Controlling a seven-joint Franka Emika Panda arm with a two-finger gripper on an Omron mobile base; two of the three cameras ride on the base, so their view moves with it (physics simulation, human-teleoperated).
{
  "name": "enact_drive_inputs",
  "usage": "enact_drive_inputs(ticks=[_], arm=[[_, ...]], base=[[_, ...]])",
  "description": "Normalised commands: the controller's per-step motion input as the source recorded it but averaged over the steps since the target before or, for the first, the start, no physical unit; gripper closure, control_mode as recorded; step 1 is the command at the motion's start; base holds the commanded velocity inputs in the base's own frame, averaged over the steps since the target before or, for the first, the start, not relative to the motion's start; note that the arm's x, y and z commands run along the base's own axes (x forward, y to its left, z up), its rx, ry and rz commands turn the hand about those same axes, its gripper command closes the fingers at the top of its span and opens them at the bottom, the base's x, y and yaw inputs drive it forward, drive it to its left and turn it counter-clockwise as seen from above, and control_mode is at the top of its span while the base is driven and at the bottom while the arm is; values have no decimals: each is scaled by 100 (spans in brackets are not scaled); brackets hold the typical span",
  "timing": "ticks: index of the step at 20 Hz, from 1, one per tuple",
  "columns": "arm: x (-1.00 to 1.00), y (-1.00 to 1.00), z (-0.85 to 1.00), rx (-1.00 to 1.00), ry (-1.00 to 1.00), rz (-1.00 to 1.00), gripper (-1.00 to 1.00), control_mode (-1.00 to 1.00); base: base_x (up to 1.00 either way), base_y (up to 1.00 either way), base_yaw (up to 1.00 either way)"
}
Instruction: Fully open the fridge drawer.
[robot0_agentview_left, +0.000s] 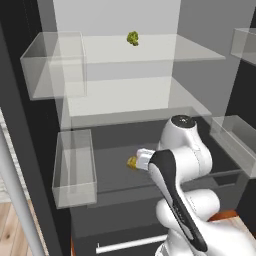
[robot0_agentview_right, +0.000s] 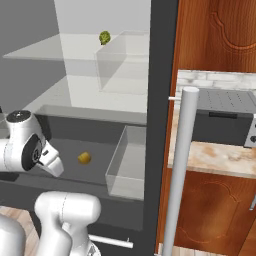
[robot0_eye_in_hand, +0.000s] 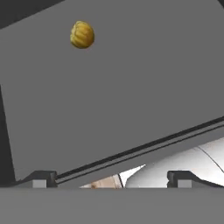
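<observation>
The fridge drawer (robot0_agentview_left: 110, 172) is a wide dark-grey tray with see-through walls, low in the open fridge, and in the right base view its floor (robot0_agentview_right: 70, 145) lies just beyond my hand. A small yellow item (robot0_agentview_left: 132, 162) (robot0_agentview_right: 84, 158) (robot0_eye_in_hand: 82, 34) lies on the drawer floor (robot0_eye_in_hand: 131, 87). My gripper (robot0_eye_in_hand: 111, 181) is open, its fingertips (robot0_eye_in_hand: 39, 179) far apart, right at the drawer's front rim, which crosses the hand view slantwise just above them. Nothing sits between the fingers. In the left base view my own arm hides the fingers.
Clear side bins (robot0_agentview_left: 75, 170) (robot0_agentview_left: 52, 65) (robot0_agentview_left: 235, 142) (robot0_agentview_right: 127, 165) hang on both doors beside the drawer. A green item (robot0_agentview_left: 132, 38) (robot0_agentview_right: 104, 37) sits on an upper glass shelf. Below is a dark front with a white bar handle (robot0_agentview_left: 125, 244). A grey door bar (robot0_agentview_right: 180, 165) stands at right.
</observation>
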Motion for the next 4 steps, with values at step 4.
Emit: enact_drive_inputs(ticks=[4], arm=[[21,1,14,3,-15,0,-100,-100]], base=[[0,0,0]])
